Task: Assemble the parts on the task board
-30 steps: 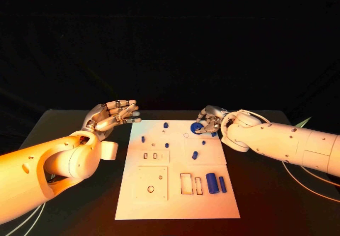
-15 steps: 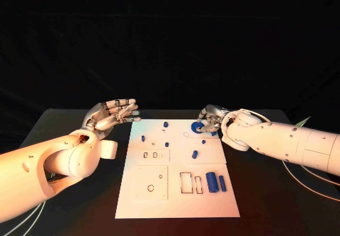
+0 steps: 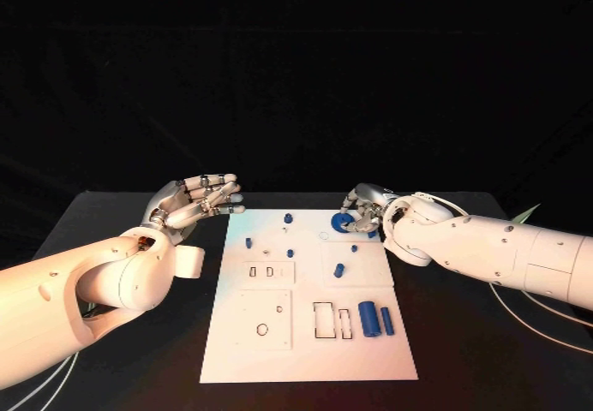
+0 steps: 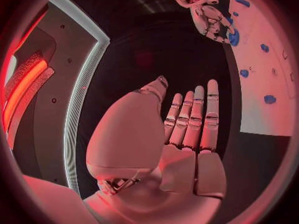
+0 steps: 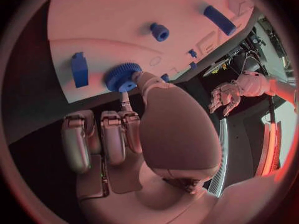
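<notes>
Your right hand [image 3: 368,208] pinches a blue gear [image 3: 343,223] at the task board [image 3: 309,342]'s far edge (fingertips touching it). Your left hand [image 3: 198,200], fingers apart, hovers beside the board, holding nothing.

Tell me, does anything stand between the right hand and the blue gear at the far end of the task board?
Nothing visible does. The right hand already touches the blue gear with its fingertips, at the far edge of the task board. The left hand hovers open beside the board, apart from it.
</notes>
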